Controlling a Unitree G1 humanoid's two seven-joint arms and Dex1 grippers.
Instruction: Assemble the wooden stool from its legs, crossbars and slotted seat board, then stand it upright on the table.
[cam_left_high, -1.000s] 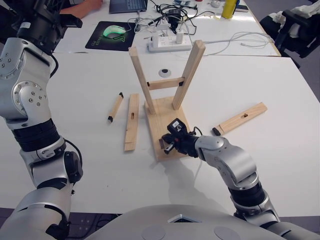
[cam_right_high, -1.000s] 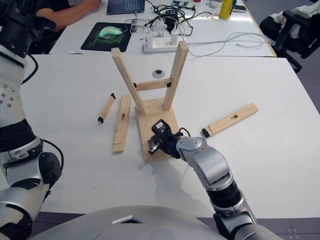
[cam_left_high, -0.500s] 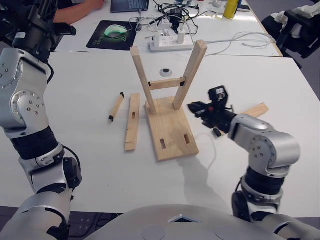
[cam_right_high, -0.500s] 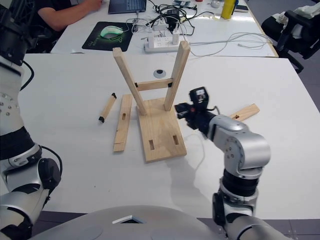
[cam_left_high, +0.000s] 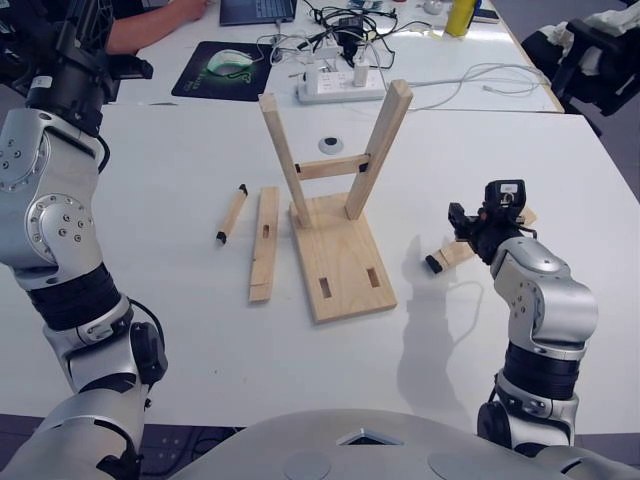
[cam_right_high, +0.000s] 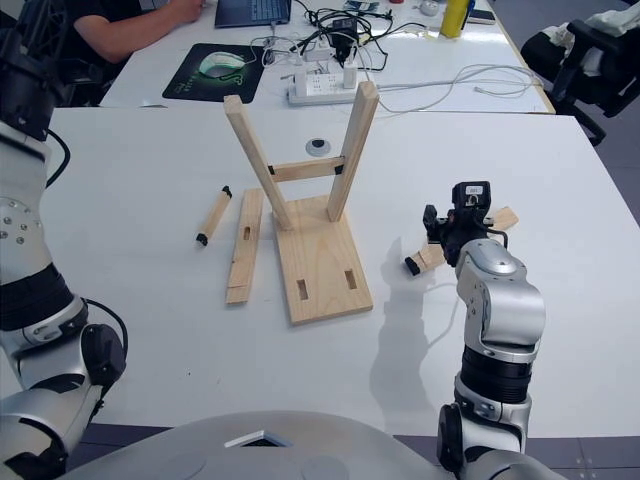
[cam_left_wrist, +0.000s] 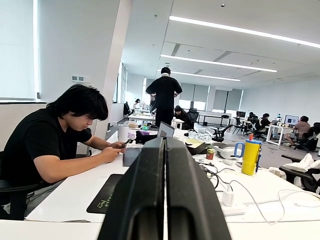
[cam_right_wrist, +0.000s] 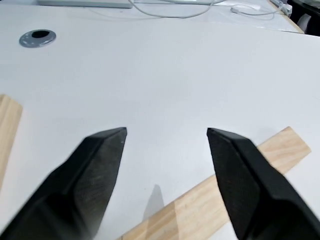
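On the surface's right side, the loose leg (cam_right_wrist: 190, 215) lies slantwise just beneath the right gripper (cam_right_wrist: 165, 132), the nearer one, its jaws spread wide and empty.

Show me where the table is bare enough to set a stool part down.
Bare: the near strip of table in front of the seat board; the left stretch beyond the short crossbar; the far right corner behind the right gripper. Crowded: between that crossbar, the loose leg and the seat board, and around the power strip cables.
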